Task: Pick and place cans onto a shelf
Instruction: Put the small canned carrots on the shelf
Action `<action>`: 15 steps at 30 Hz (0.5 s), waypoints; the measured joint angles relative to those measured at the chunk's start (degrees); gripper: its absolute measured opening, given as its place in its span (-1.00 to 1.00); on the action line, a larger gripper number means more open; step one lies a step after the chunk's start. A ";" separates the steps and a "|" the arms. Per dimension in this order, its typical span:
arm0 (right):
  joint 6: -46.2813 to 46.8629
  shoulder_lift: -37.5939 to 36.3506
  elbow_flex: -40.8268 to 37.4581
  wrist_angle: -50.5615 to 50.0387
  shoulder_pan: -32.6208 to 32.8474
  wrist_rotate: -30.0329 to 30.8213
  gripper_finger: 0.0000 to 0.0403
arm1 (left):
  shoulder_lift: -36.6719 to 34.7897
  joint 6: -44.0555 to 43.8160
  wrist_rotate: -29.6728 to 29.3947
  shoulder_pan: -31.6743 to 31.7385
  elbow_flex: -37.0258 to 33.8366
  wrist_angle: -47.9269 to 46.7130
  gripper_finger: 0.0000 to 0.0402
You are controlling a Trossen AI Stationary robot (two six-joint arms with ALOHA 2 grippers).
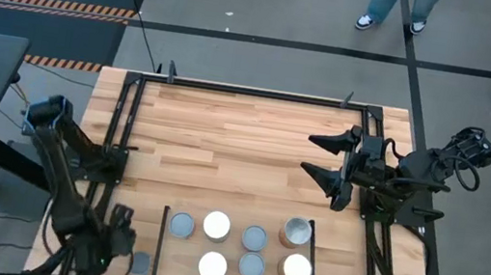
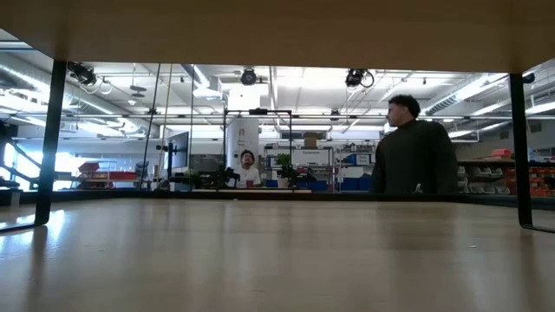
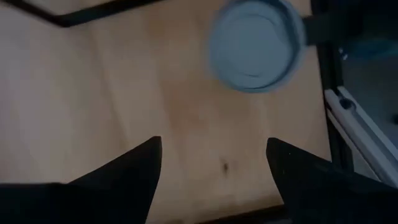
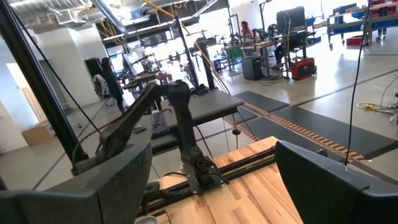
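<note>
**Both tools spread, nothing held**

Seven cans (image 1: 255, 239) sit on the shelf (image 1: 233, 251) at bench (image 1: 236, 136) front edge. Left tool (image 1: 120, 226), fingers spread, hovers just beside shelf's left rail, near a grey-topped can (image 3: 256, 45). Right tool (image 1: 331, 162), spread, raised over bench's right side.

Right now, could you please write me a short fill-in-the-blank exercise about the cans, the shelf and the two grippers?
1. The number of cans standing on the shelf is ____.
2. Of these, the number with bright white tops, such as this can, is ____.
3. The right gripper hangs over bare table with its fingers ____.
4. The left gripper sits beside the shelf's ____ end, seen from above, fingers open.

Missing words: seven; three; open; left
</note>
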 joint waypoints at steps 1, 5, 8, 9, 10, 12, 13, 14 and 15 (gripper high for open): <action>-0.02 0.00 0.00 -0.01 0.00 0.00 0.73 | 1.19 0.08 0.01 -0.64 0.00 1.16 0.46; 0.00 0.00 0.00 -0.02 -0.02 0.00 0.73 | 4.87 -0.71 -2.26 -3.19 0.00 3.45 0.46; 0.00 0.00 0.00 -0.02 -0.02 0.00 0.73 | 7.25 -1.79 -2.57 -3.76 0.00 9.19 0.47; 0.00 0.00 0.00 -0.02 -0.02 0.02 0.73 | 7.88 -1.85 -2.58 -3.75 0.00 11.49 0.49; -0.01 0.00 0.00 -0.02 -0.01 0.00 0.73 | 8.50 -1.88 -2.66 -3.64 0.00 13.65 0.52; 0.00 0.00 0.00 -0.02 0.00 0.00 0.73 | 9.69 -2.06 -2.60 -3.08 0.00 15.78 0.56; 0.00 0.00 0.00 -0.02 -0.01 0.00 0.73 | 10.26 -2.77 -2.37 -2.65 0.00 16.12 0.57; -0.01 0.00 0.00 -0.02 0.00 0.00 0.73 | 10.63 -3.90 -1.94 -2.19 0.00 16.17 0.58; -0.02 0.00 0.00 -0.02 -0.02 0.02 0.73 | 10.95 -4.97 -1.65 -1.80 0.00 16.03 0.58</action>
